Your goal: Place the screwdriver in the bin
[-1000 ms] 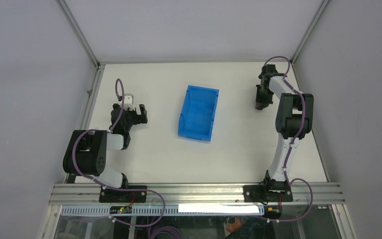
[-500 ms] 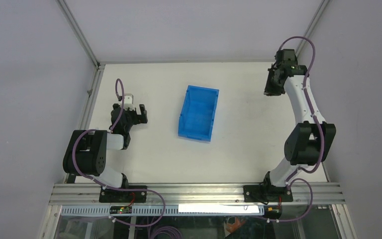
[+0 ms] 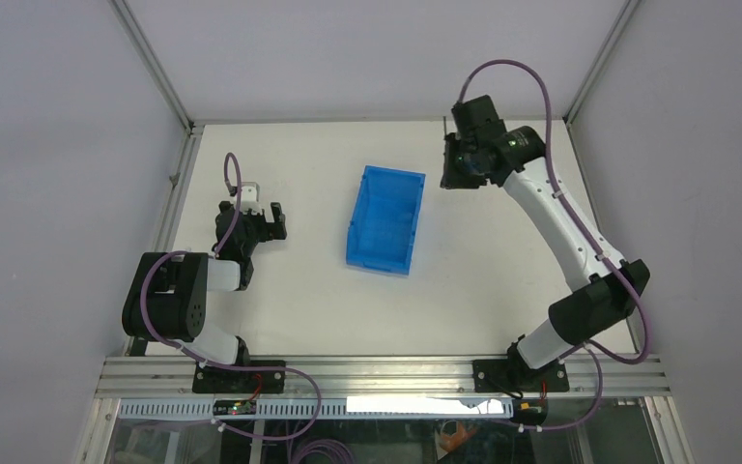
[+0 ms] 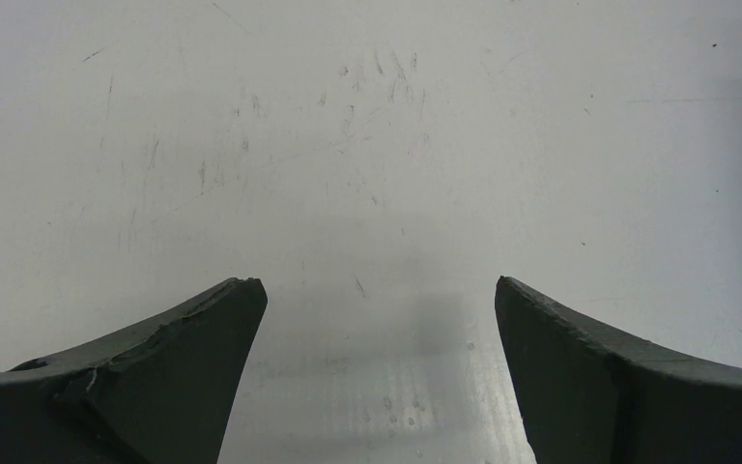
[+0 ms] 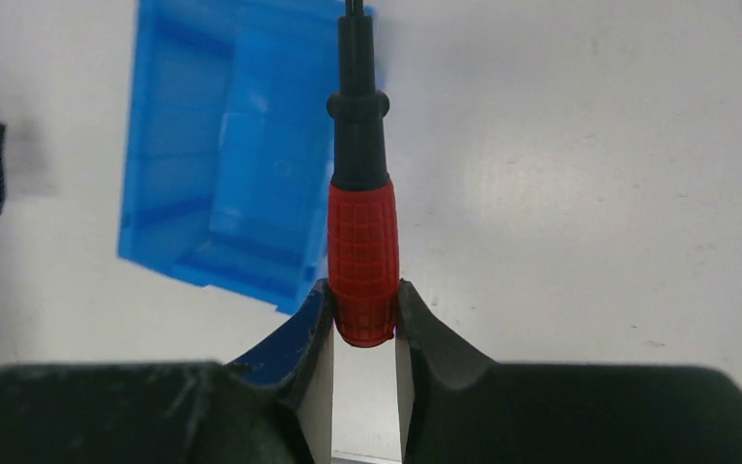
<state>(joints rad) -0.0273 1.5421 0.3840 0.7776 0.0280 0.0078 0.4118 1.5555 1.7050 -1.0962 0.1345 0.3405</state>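
The screwdriver (image 5: pixel 362 261) is gripped by its red handle between the fingers of the right gripper (image 5: pixel 364 317), with the dark shaft pointing to the top of the frame (its tip is cut off). The bin (image 3: pixel 357 220) is seen at centre, below and left of that gripper. The left gripper (image 4: pixel 377 309) is spread wide over the table (image 4: pixel 348 145).

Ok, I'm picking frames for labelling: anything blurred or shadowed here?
Right wrist view: the red-handled screwdriver is sharp, the bright blue plastic bin beyond it slightly soft. Left wrist view: a faint shadow on the scratched white table inside the open left hand. Top view: table evenly lit.
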